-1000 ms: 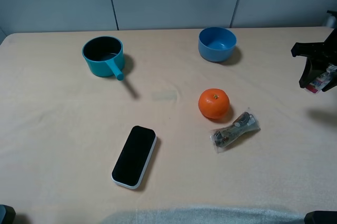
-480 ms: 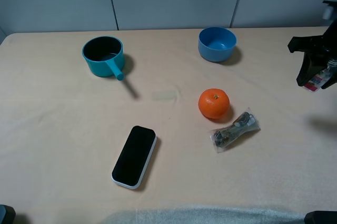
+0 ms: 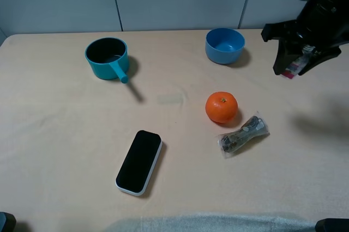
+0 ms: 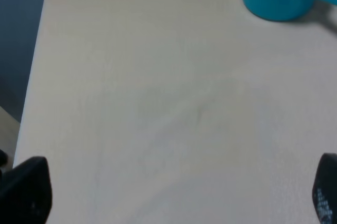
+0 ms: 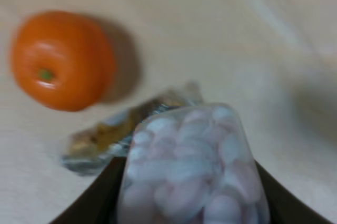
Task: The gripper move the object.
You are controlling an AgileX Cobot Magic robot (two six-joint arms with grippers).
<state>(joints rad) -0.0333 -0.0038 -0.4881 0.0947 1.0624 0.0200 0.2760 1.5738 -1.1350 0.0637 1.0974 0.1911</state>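
My right gripper (image 3: 296, 64), a black claw on a black arm, is shut on the small clear bottle (image 3: 292, 69) and holds it in the air at the right rear, right of the blue bowl. The bottle's clear body and pink label show there. In the right wrist view the bottle (image 5: 192, 166), full of pale contents, fills the space between the jaws; its cap is hidden. The table lies well below it. My left gripper (image 4: 176, 195) is open and empty over bare table; only its two fingertips (image 4: 26, 190) show, and it is out of the exterior high view.
An orange (image 3: 221, 106) and a crinkly clear packet (image 3: 244, 135) lie right of centre; both show below the bottle in the right wrist view (image 5: 58, 60). A blue bowl (image 3: 224, 45) and a teal pot (image 3: 107, 57) stand at the back. A black device (image 3: 139, 161) lies front left.
My right gripper, holding the bottle, has moved left and toward the back of the table from the right edge, and it looks higher. The left arm and the table's things have not moved.
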